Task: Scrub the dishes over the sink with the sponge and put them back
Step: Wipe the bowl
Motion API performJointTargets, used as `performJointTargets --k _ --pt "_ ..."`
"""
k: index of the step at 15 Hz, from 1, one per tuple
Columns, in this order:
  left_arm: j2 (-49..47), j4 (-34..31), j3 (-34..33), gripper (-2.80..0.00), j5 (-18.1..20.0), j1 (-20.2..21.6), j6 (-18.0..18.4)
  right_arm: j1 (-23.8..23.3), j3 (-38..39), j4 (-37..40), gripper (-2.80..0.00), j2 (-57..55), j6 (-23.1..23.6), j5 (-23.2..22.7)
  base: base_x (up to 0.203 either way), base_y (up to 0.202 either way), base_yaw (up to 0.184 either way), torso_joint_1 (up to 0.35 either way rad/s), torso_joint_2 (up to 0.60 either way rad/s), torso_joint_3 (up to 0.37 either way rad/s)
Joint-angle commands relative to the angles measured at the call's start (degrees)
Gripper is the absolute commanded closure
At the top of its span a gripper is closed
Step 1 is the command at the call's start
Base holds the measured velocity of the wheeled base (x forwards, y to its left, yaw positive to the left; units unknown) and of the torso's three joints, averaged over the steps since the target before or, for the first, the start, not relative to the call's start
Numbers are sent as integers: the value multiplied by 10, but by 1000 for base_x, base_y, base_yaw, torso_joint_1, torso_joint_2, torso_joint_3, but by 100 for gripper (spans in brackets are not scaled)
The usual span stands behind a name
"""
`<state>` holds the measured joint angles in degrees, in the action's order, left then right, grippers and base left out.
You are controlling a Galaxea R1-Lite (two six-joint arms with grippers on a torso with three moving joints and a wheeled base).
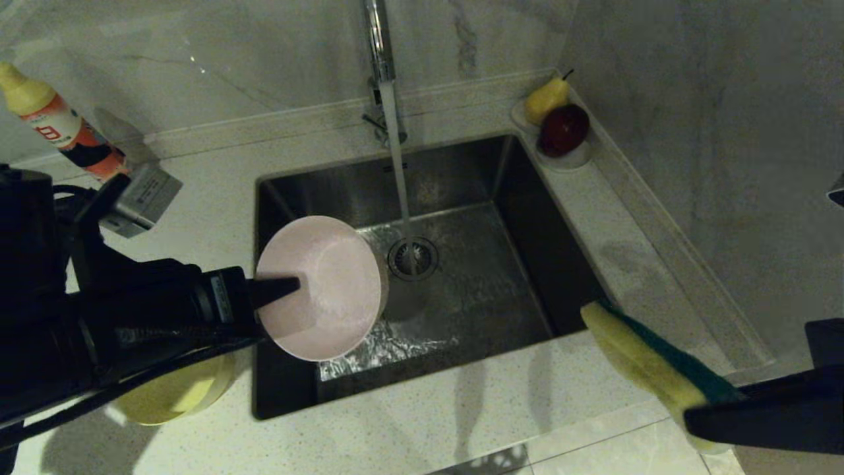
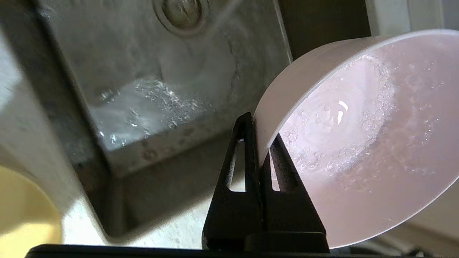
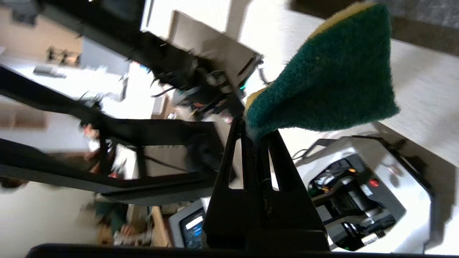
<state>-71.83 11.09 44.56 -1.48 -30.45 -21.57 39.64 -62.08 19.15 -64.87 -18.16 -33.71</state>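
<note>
My left gripper (image 1: 290, 287) (image 2: 259, 134) is shut on the rim of the pale pink bowl (image 1: 326, 287) (image 2: 362, 143). The bowl hangs tilted over the left part of the sink (image 1: 501, 284) (image 2: 143, 89), its foamy inside facing up. My right gripper (image 1: 692, 412) (image 3: 255, 133) is shut on a corner of the sponge (image 1: 649, 363) (image 3: 330, 75), held above the counter right of the sink. A yellow bowl (image 1: 175, 392) (image 2: 21, 211) sits on the counter under my left arm. Water runs from the tap (image 1: 377, 39) onto the drain strainer (image 1: 413, 258).
An orange-and-white bottle (image 1: 59, 125) stands at the back left of the counter. A white dish (image 1: 572, 157) with a pear (image 1: 546, 99) and a dark red fruit (image 1: 564, 129) sits in the back right corner by the wall.
</note>
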Motion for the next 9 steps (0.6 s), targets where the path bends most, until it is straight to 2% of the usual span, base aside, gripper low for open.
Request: performJointTargets --k 1,2,4,5,7,9 --pt "-8 0 -4 0 -3 -16 -1 48 -45 18 0 -48 -1 1 0 0 0 0 0 0" --pt "-22 3 -1 0 -10 -17 -1 71 -60 27 0 -64 -1 5 0 0 0 0 0 0" --pt "-48 7 15 0 -68 -22 0 107 -95 35 0 -98 0 28 0 0 0 0 0 0" --pt "-56 7 22 0 -96 -26 1 117 -111 34 0 -115 0 37 0 0 0 0 0 0" --pt "-60 19 23 0 -122 -45 5 126 -147 31 0 -150 0 44 0 0 0 0 0 0" --pt "-82 56 23 0 -185 -76 16 131 -175 30 0 -186 -1 45 0 0 0 0 0 0"
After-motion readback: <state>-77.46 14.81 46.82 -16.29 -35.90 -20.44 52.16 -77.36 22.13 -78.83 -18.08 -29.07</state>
